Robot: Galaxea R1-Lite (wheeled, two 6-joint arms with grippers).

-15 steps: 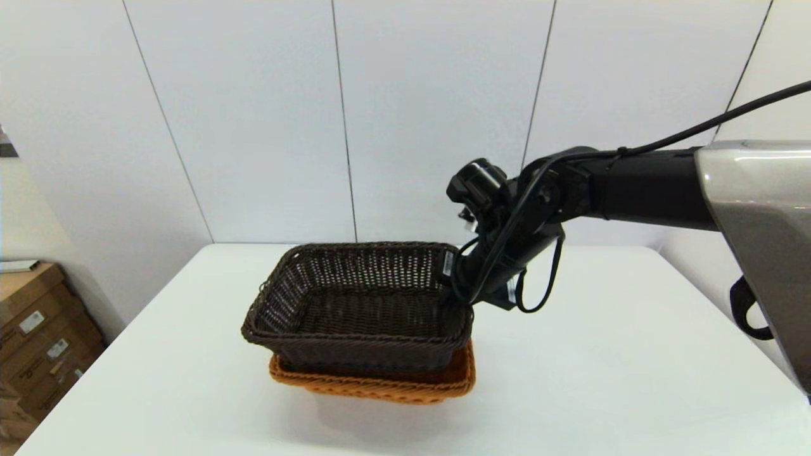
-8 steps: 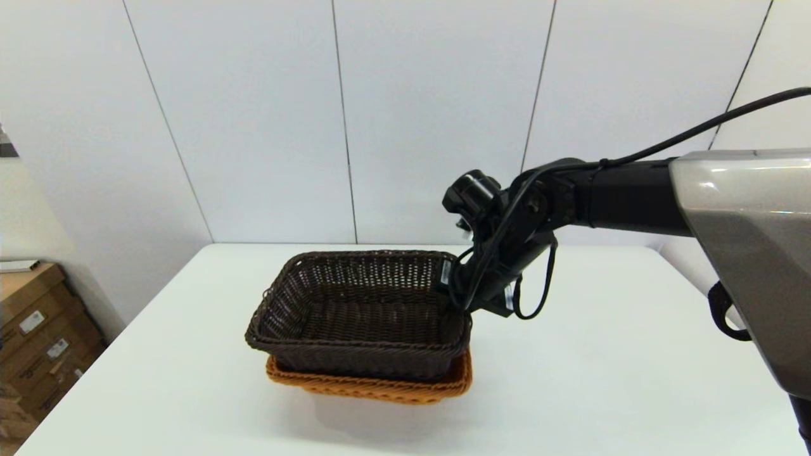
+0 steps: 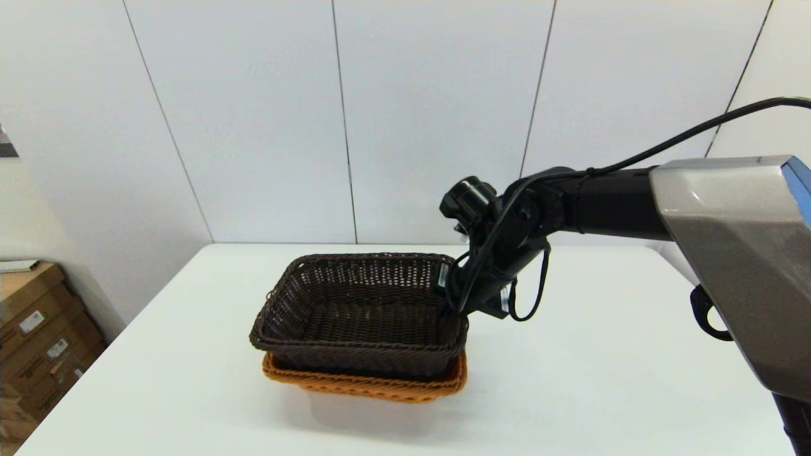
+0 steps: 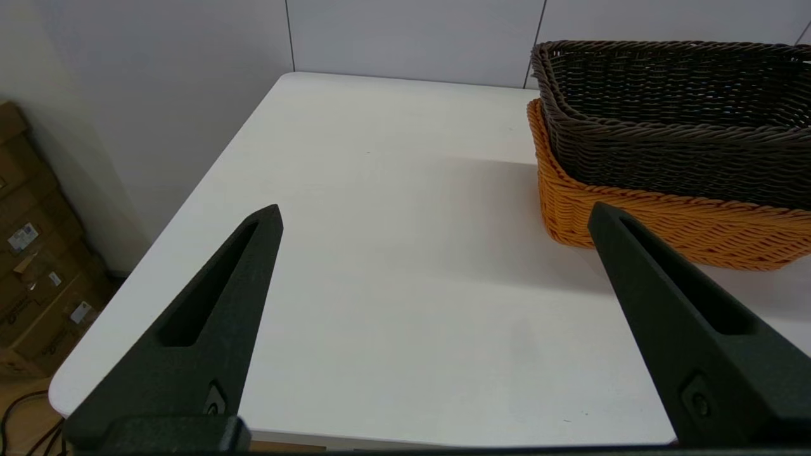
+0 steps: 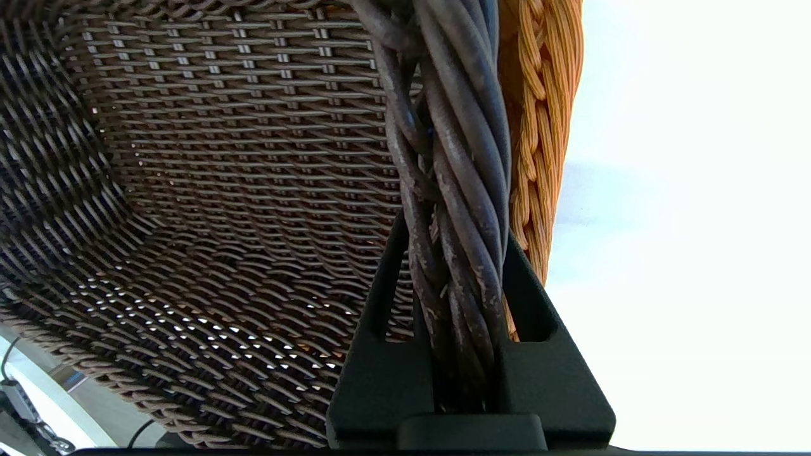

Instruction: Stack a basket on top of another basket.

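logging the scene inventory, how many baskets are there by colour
dark brown wicker basket: 1, nested in the orange one, its rim clamped by the right gripper
orange-tan wicker basket: 1, on the white table
total: 2 baskets

white panelled wall (image 3: 253,126); cardboard boxes (image 3: 38,329) left.

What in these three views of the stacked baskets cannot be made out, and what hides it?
- Orange basket inside: head view, covered by the dark basket.
- Right gripper fingertips: head view, behind the wrist; it is shut on the dark rim in the right wrist view.
- Baskets' right end: left wrist view, cut by the edge.
- Left gripper, open: outside the head view.
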